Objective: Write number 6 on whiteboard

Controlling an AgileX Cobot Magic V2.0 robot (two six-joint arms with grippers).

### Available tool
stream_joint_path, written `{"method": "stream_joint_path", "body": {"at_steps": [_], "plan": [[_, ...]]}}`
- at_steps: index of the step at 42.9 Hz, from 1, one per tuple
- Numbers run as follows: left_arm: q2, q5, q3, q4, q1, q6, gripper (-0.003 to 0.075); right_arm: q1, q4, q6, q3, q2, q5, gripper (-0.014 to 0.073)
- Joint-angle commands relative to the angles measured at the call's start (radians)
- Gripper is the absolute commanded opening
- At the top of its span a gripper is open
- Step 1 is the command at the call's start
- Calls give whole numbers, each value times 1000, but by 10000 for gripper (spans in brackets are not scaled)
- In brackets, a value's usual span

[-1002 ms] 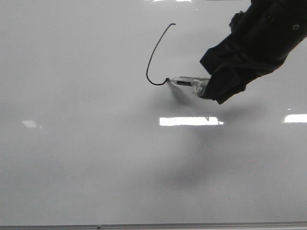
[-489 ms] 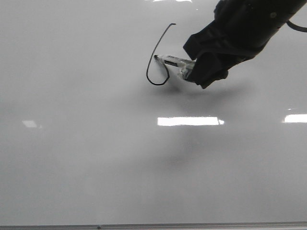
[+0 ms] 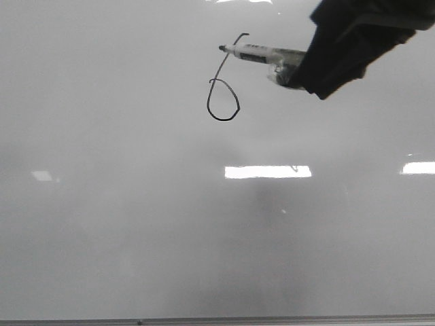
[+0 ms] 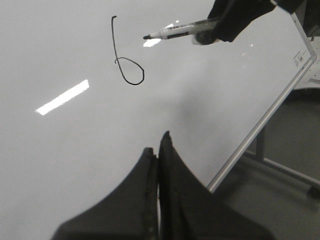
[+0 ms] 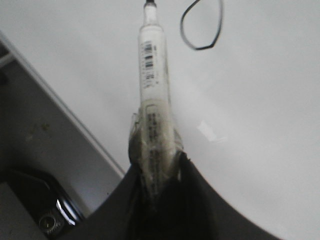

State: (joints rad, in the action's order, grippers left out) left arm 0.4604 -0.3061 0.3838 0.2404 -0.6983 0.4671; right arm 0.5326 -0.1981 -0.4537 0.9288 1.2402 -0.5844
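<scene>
Number 6 [image 3: 223,87]: complete black digit on the whiteboard [image 3: 136,224], in its far half, a long slanted upper stroke running down into a closed oval loop; also seen in the left wrist view [image 4: 127,55], and its loop in the right wrist view [image 5: 201,25].
Left gripper [image 4: 158,150]: nearest, low over the near part of the board, fingers pressed together with nothing between them, pointing toward the digit.
Whiteboard frame [image 4: 260,125]: thin grey metal edge running diagonally beside the left gripper.
Right gripper [image 5: 157,170]: reaches in from the far right, clamped around the marker's barrel.
Marker [image 3: 255,53]: white, lying almost level, black tip by the digit's upper stroke.
</scene>
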Motion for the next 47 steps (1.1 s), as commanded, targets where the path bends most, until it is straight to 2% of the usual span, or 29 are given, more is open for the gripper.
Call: {"method": "stream_joint_path", "body": {"at_steps": [1,4,7,11,16,19,23,30,38,47], "plan": [[43,-35,104,-66,0,-7,-20,40,-2,-65,16,-40,-25,-59],[96,-119,184,-114,0,4,-8,82,3,-93,16,-40,-42,-59],[164,-192,269,-121,0,97,44,134,18,-96,16,-40,-47,-59],[245,-256,353,-118,0,188,189,190,33,-96,16,-40,-45,-59],[355,-315,435,-117,-15,230,436,233,33,-96,16,-40,-31,-59],[411,-343,469,-117,-42,258,503,254,33,-96,16,-40,-20,-59],[489,-357,507,-123,-108,309,493,278,34,-96,17,-40,-11,-59],[604,-370,567,-207,-215,307,489,314,37,-96,17,-40,-3,-59],[684,-374,594,-240,-239,307,488,333,37,-96,17,-56,6,-59],[697,-330,594,-240,-239,307,368,334,37,-96,17,-75,7,-59]]}}
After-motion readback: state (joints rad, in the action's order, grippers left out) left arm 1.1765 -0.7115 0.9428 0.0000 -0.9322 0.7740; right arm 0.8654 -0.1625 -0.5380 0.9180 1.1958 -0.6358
